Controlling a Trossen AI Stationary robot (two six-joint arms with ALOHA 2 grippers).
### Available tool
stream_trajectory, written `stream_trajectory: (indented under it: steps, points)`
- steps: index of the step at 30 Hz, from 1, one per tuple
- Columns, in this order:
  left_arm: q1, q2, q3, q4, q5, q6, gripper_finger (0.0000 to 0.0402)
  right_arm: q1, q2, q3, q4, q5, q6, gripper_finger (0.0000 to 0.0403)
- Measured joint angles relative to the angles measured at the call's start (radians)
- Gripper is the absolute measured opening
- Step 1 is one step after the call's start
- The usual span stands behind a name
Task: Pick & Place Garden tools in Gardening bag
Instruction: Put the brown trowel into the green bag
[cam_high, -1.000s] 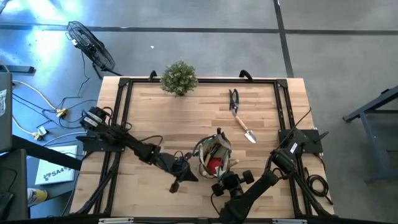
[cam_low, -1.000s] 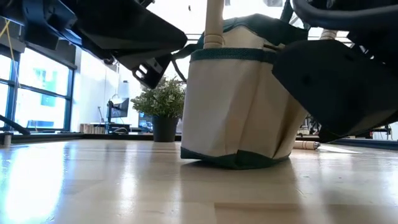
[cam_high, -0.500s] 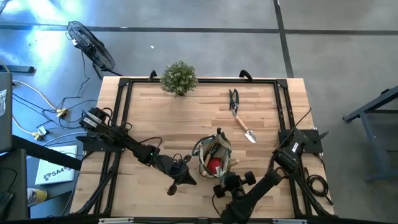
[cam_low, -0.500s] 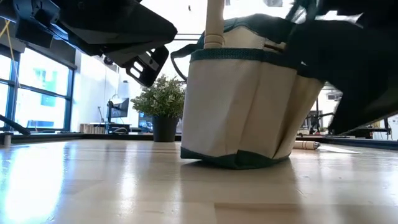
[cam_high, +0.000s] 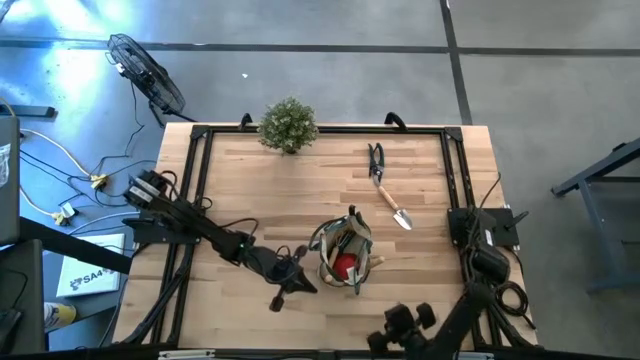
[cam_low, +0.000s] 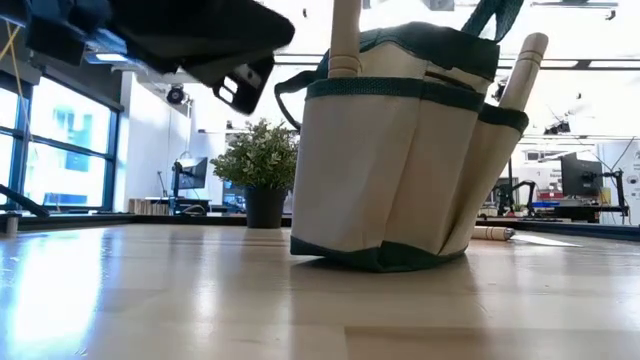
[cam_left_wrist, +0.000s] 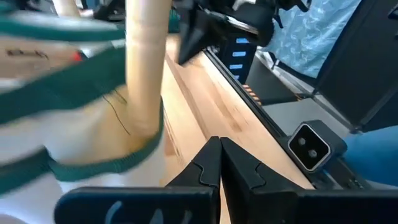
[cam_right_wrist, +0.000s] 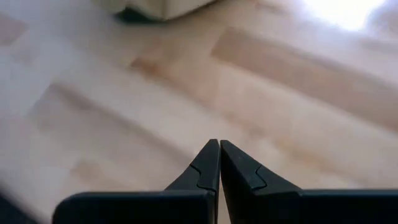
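My left tool (cam_left_wrist: 219, 163), fingers pressed together and holding nothing, hangs just beside the gardening bag (cam_high: 342, 253) near the bench's (cam_high: 300, 190) front middle; my right tool (cam_right_wrist: 217, 167), likewise closed and empty, sits low over the bench's front right edge. The bag stands upright with wooden handles (cam_low: 344, 38) and a red piece (cam_high: 343, 266) showing in it. One trowel (cam_high: 391, 205) and dark snips (cam_high: 375, 159) lie end to end toward the far right, well apart from the bag; a potted plant (cam_high: 288, 125) stands at the far edge.
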Motion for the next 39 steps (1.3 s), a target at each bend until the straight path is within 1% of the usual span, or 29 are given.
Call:
stream_trajectory:
  steps: [3, 5, 7, 10, 13, 17, 20, 22, 24, 26, 30, 33, 36, 39]
  points:
    - [0.0, -0.037, 0.0, -0.032, -0.013, 0.048, 0.0, 0.02, 0.0, 0.0, 0.081, 0.028, -0.008, 0.0003]
    - [0.0, -0.063, 0.0, -0.073, -0.029, 0.076, 0.0, 0.028, 0.0, 0.0, 0.136, 0.086, -0.03, 0.0003]
    - [0.0, -0.091, 0.0, -0.116, -0.048, 0.093, 0.0, 0.036, 0.0, 0.0, 0.196, 0.186, -0.076, 0.0003]
    - [0.0, -0.141, 0.0, -0.172, -0.068, 0.101, 0.0, 0.039, 0.0, 0.0, 0.307, 0.35, -0.191, 0.0003]
    - [0.0, -0.193, 0.0, -0.24, -0.074, 0.102, 0.0, 0.039, -0.002, 0.0, 0.425, 0.495, -0.341, 0.0003]
    - [0.0, -0.261, 0.0, -0.339, -0.073, 0.102, 0.0, 0.04, -0.035, 0.0, 0.564, 0.666, -0.585, 0.0003]
    - [0.0, -0.297, 0.0, -0.413, -0.066, 0.101, 0.0, 0.043, -0.074, 0.0, 0.667, 0.799, -0.795, 0.0003]
    - [0.0, -0.309, 0.0, -0.454, -0.062, 0.098, 0.0, 0.046, -0.097, 0.0, 0.733, 0.861, -0.943, 0.0003]
    - [0.0, -0.31, 0.0, -0.484, -0.044, 0.094, 0.0, 0.047, -0.123, 0.0, 0.77, 0.881, -1.071, 0.0003]
    - [0.0, -0.31, 0.0, -0.513, -0.039, 0.094, 0.0, 0.045, -0.15, 0.0, 0.786, 0.883, -1.162, 0.0003]
    - [0.0, -0.31, 0.0, -0.561, -0.047, 0.112, 0.0, 0.037, -0.211, 0.0, 0.789, 0.884, -1.214, 0.0003]
    - [0.0, -0.31, 0.0, -0.567, -0.096, 0.17, 0.0, 0.034, -0.251, 0.0, 0.787, 0.871, -1.252, 0.0008]
    - [0.001, -0.31, 0.0, -0.571, -0.112, 0.202, 0.0, 0.021, -0.31, 0.0, 0.786, 0.822, -1.299, 0.0026]
    - [0.001, -0.309, 0.0, -0.6, -0.111, 0.207, 0.0, -0.007, -0.374, 0.0, 0.788, 0.791, -1.363, 0.0056]
